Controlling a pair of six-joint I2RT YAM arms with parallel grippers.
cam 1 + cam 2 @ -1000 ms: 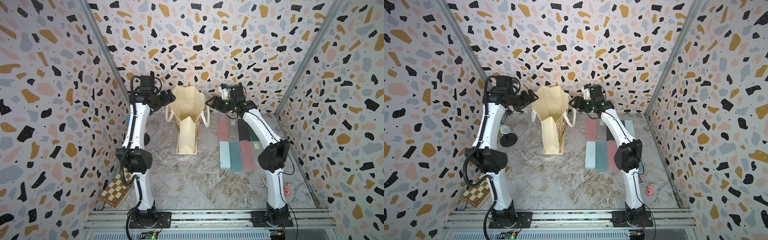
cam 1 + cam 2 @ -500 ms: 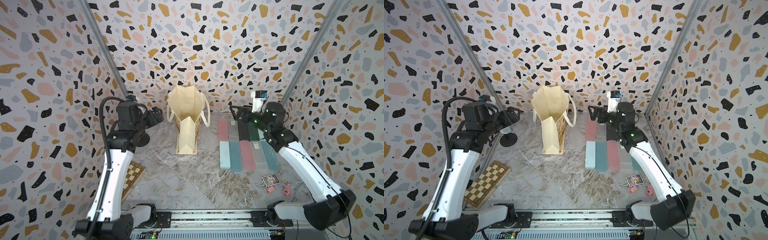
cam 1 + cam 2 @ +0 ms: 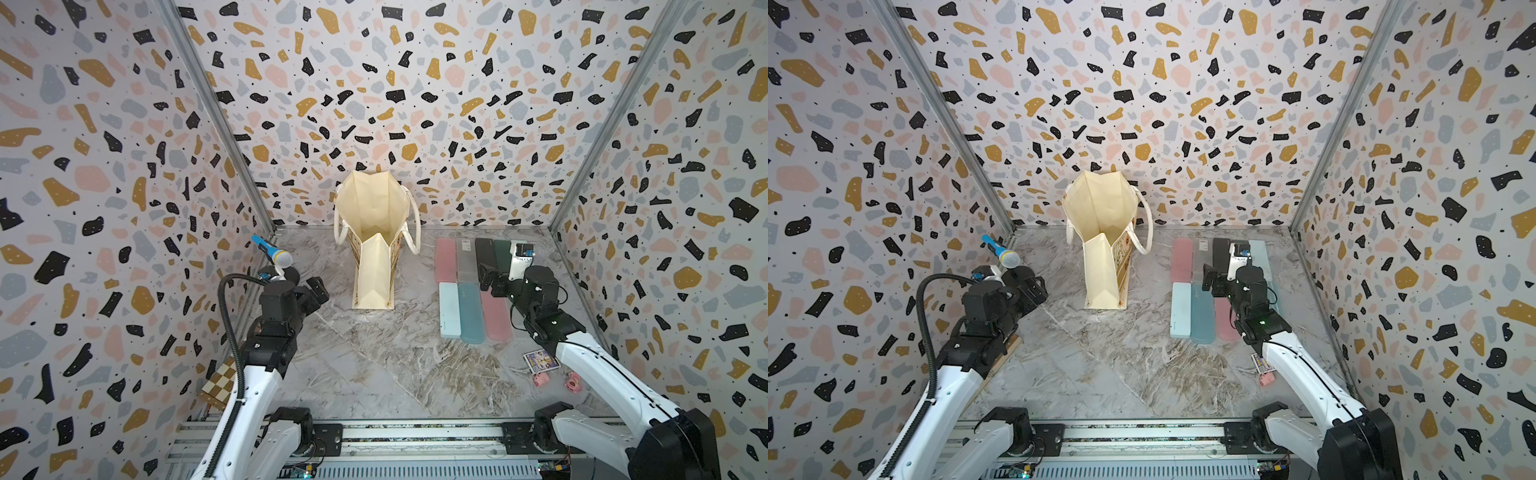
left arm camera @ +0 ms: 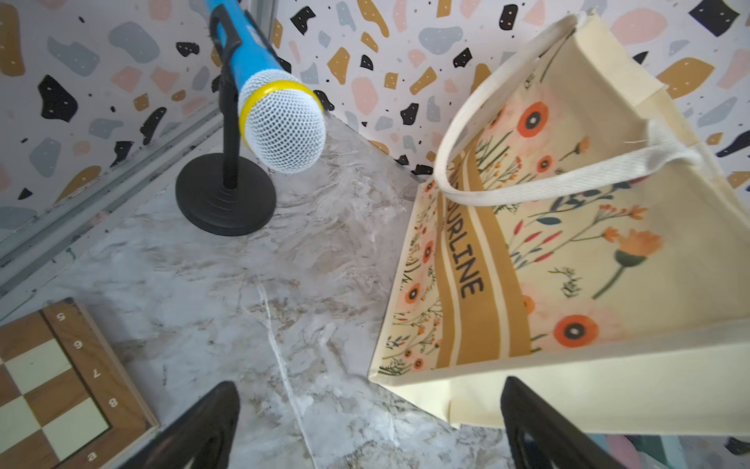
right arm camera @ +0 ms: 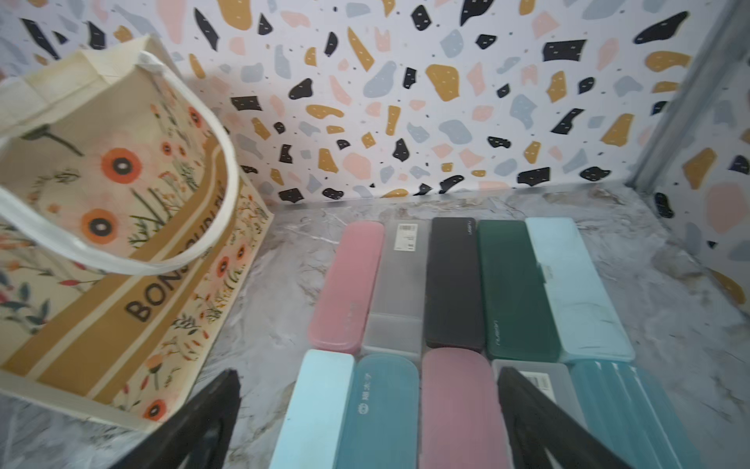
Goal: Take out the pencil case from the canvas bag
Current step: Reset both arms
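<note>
Only the wrist views show the tan band on the canvas bag (image 4: pixel 568 251): "URLINE" on one side, "BON" on the other. In both top views the bag stands upright at centre back. Right of it, pencil cases (image 3: pixel 469 311) lie in rows on the counter (image 3: pixel 374 365). A microphone (image 3: pixel 272 255) and chessboard (image 3: pixel 218 382) sit at left. The left tool (image 3: pixel 319 289) and right tool (image 3: pixel 489 282) gape wide, empty.

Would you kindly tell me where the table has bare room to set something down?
The widest bare patch of grey marbled tabletop lies in front of the cream floral canvas bag, between both arms. A narrower strip runs between bag and the rows of coloured pencil cases. The right side is crowded.
</note>
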